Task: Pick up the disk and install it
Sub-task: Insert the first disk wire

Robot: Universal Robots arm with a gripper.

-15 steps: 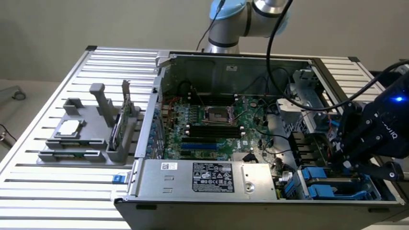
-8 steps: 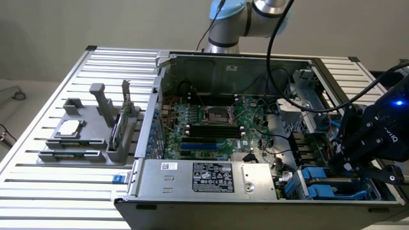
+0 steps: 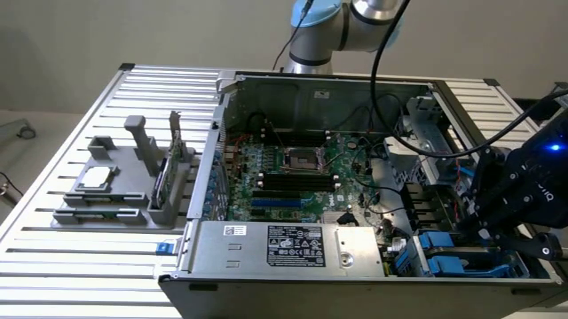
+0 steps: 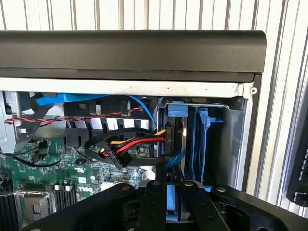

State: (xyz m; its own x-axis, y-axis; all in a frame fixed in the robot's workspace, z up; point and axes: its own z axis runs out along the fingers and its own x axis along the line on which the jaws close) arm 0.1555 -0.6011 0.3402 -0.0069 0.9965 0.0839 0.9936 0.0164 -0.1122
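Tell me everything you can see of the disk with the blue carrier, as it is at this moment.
The disk stands on edge in the drive bay at the case's front corner, at the exterior view's right. A bright blue plastic carrier frames it, and its grey metal side shows between the blue parts. The gripper is closed on its near edge. Red, yellow and black wires end in a black plug beside it; whether the plug is seated, I cannot tell.

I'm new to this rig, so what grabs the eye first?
The open computer case with its green motherboard fills the middle of the exterior view. At that view's lower right, the black tool hangs over the bright blue drive carriers. A grey fixture lies at the left.
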